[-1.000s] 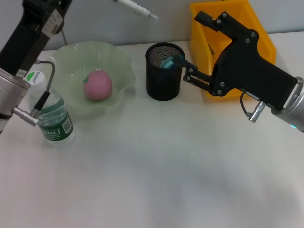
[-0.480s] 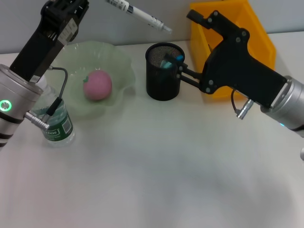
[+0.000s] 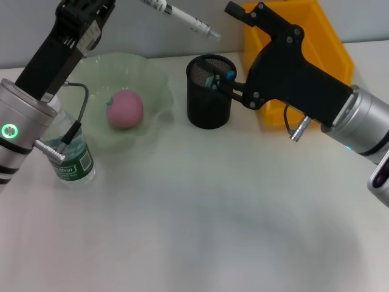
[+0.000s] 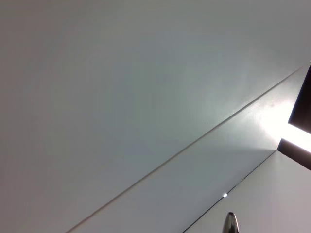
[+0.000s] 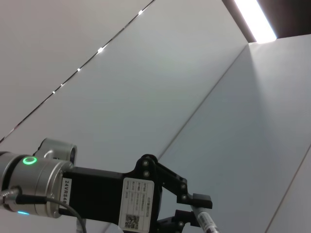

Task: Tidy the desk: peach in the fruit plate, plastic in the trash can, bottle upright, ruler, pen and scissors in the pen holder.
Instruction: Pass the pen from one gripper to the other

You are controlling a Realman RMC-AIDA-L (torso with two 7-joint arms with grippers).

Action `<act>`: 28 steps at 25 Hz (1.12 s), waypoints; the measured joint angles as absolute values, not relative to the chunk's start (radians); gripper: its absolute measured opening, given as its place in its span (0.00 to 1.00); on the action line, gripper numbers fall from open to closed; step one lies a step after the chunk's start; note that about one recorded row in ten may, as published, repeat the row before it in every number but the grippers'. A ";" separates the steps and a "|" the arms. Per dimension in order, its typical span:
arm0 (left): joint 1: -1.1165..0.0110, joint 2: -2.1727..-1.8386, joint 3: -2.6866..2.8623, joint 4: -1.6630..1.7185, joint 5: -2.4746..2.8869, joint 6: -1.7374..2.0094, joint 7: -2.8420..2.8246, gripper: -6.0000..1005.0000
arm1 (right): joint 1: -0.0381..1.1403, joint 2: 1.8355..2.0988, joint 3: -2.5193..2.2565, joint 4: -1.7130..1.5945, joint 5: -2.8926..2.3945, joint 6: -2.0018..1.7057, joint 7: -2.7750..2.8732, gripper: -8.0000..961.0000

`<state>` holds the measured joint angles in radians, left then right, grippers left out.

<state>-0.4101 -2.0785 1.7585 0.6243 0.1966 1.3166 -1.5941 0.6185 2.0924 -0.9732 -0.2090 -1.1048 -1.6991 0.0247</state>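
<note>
A white pen [image 3: 182,16] with dark bands is hanging tilted above the tabletop's [image 3: 200,213] far edge, tip pointing toward the holder [image 3: 210,91], clamped in the left gripper [image 5: 187,211], whose fingers [image 5: 197,199] are pinching it in the right wrist view. In the head view that gripper is running off the top edge. The black mesh holder is standing upright at centre, with something blue-handled, possibly scissors [image 3: 220,78], poking from its mouth. The right gripper [image 3: 222,82] is reaching to the holder's rim at those handles; its fingers are apart. A pink peach [image 3: 124,108] is lying in the pale green plate [image 3: 152,79] left of the holder. A bottle [image 3: 72,157] is standing upright near the tabletop's left edge, just beside the plate. A yellow bin [image 3: 331,42] is sitting behind the right arm. The near half of the tabletop is lying open.
</note>
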 joint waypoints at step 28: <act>-0.401 -2.080 1.797 0.642 0.183 1.301 -1.610 0.20 | 0.656 2.092 -0.974 -0.181 -1.104 -1.680 -0.043 0.59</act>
<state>-0.4010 -2.0800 1.7970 0.6420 0.1825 1.3007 -1.6101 0.6562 2.0924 -0.9741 -0.1809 -1.1044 -1.6801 -0.0430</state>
